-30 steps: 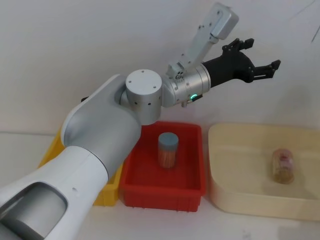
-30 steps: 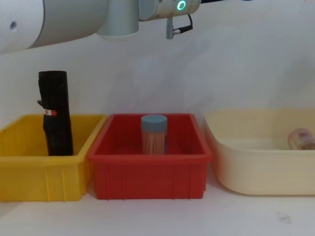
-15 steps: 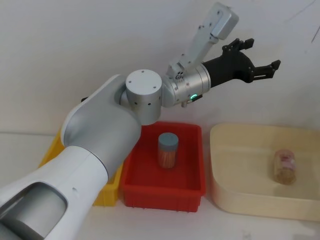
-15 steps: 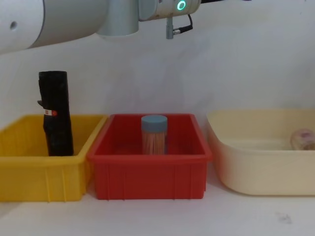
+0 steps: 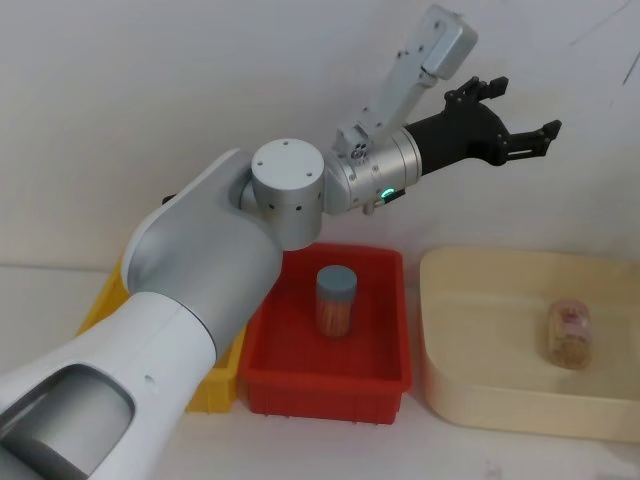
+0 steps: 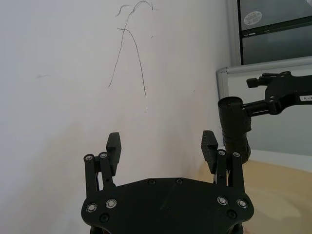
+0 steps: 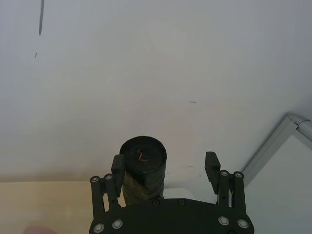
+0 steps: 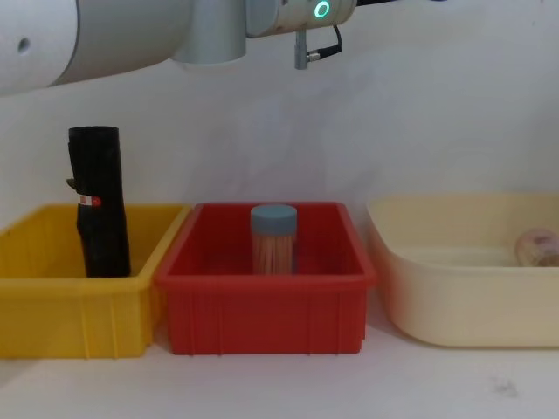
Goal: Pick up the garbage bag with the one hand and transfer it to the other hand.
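The garbage bag (image 7: 143, 168) is a black roll seen end-on in the right wrist view. It lies against one finger of my right gripper (image 7: 164, 168), with a gap to the other finger; the fingers stand wide apart. The left wrist view shows the same roll (image 6: 234, 129) hanging upright at the right gripper (image 6: 273, 95) over the beige tray. My left gripper (image 5: 523, 108), on the green-lit arm, is raised high above the trays, open and empty (image 6: 161, 146), pointing toward the roll a short way off.
A second black roll (image 8: 99, 205) stands upright in the yellow bin (image 8: 52, 305). The red bin (image 8: 262, 305) holds a blue-lidded jar (image 8: 273, 237). A small jar (image 5: 566, 335) lies in the beige tray (image 8: 454, 305). A white wall stands behind.
The beige tray has shifted very slightly to the right. The left arm and its open gripper have not moved.
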